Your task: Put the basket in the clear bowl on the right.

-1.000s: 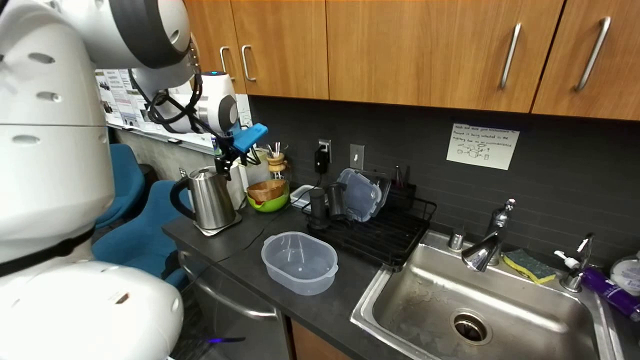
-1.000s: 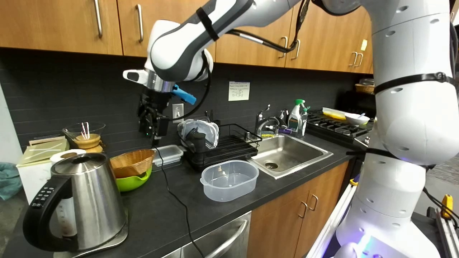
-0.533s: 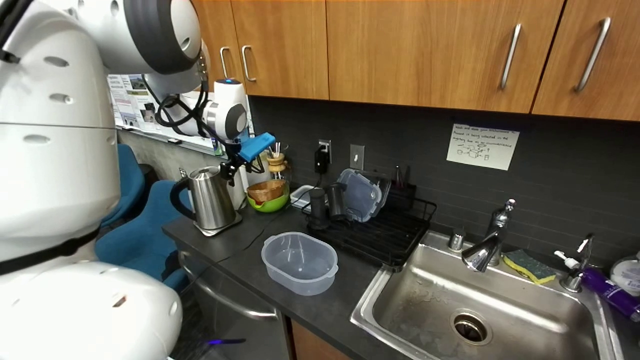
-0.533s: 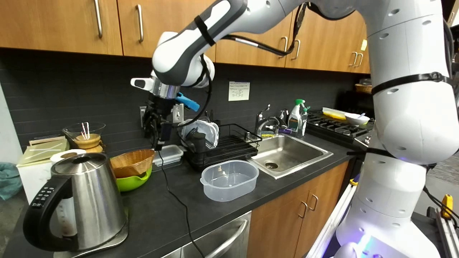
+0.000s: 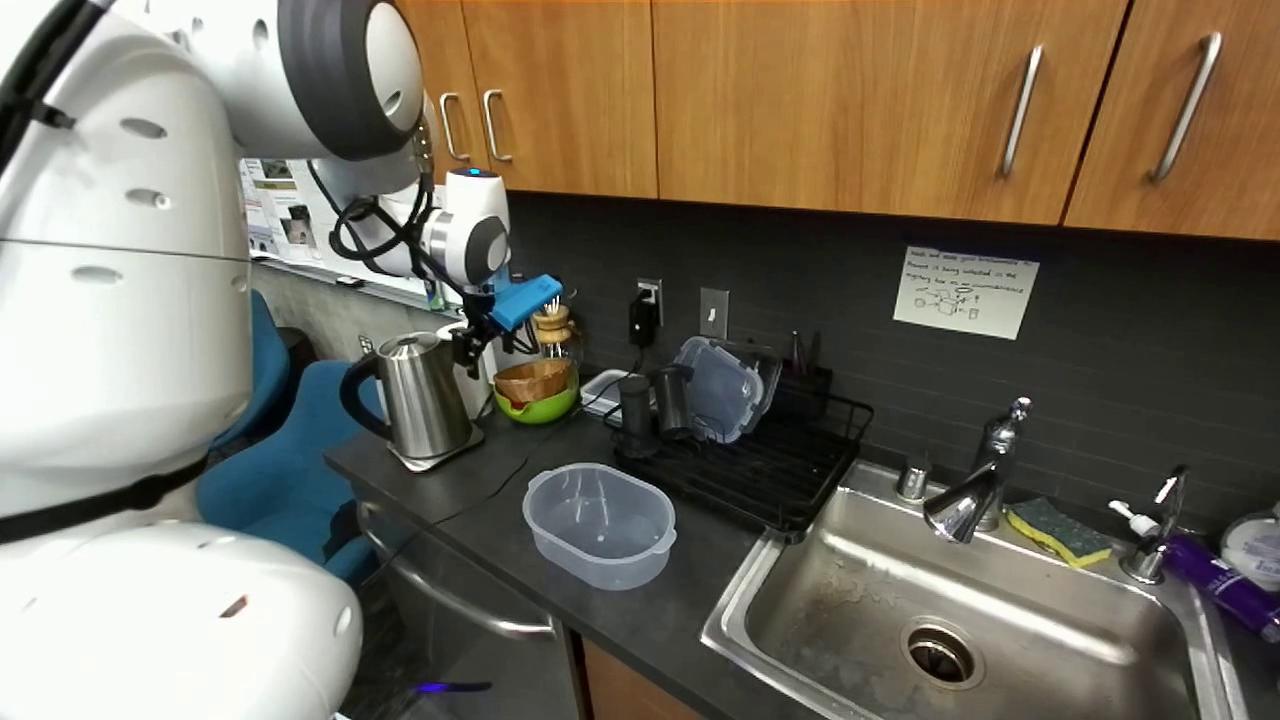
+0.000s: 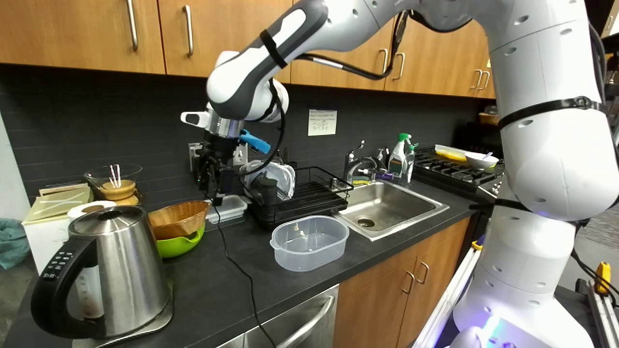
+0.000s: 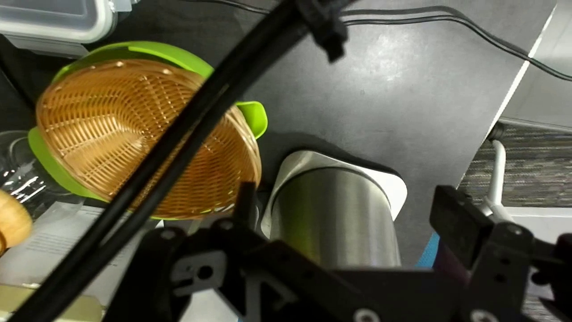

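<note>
Pincer spread wide in mid-air, near a wicker basket resting in a green bowl

In an exterior view, the white robot arm stands at the left and reaches inward. Its pincer hangs in the air near the top of a steel kettle. The basket, brown and woven, sits in the green bowl beyond the kettle. Nearer on the dark worktop is the clear bowl (more an oval tub, with see-through sides), upright, with a black dish rack just behind it and the sink to its right.

In an exterior view with the arm on the right, a thin cord runs over the worktop. The kettle stands large in the left foreground; behind it the basket tilts a little in the green bowl. The pincer shows higher than the basket and just to its right. The clear bowl is well to the right of the basket, near the sink.

In the wrist view, the pincer's two fingers come up from the lower edge, far apart, the kettle's body showing in the gap. The basket fills the left side, its hollow turned toward the camera, and black cables cross in front of it.
</note>
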Controlling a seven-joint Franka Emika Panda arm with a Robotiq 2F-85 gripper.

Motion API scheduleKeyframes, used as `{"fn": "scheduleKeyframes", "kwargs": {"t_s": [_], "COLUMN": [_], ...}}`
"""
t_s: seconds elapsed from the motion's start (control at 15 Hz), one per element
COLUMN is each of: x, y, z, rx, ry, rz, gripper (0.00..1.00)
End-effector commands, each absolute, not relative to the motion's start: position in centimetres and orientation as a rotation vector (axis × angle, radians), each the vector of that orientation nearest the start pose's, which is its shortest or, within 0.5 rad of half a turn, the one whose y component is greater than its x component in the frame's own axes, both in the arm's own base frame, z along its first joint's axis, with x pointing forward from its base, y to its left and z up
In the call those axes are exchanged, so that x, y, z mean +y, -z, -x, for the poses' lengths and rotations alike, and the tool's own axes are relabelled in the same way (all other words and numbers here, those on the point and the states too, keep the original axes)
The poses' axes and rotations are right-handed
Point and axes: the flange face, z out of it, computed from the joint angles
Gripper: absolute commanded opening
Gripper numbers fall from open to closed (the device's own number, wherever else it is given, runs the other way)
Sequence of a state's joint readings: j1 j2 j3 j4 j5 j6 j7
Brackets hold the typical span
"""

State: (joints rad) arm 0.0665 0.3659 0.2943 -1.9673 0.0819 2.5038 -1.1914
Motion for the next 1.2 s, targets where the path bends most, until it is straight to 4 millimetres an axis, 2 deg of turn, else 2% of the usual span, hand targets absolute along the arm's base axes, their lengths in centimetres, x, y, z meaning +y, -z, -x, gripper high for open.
{"fn": "scheduleKeyframes", "kwargs": {"t_s": [0.0,0.2,0.47,0.87,1.13], "x": [20.7,20.8,22.3,25.0,25.0], "y": [-30.5,-29.6,-28.8,-29.2,-29.2], "z": [-60.7,-61.8,-63.4,-65.4,-66.1], "rx": [-2.025,-2.020,-2.051,-2.142,-2.156], "ry": [0.320,0.278,0.181,0.122,0.126], "rz": [2.248,2.230,2.184,2.076,2.045], "gripper": [1.00,1.00,1.00,1.00,1.00]}}
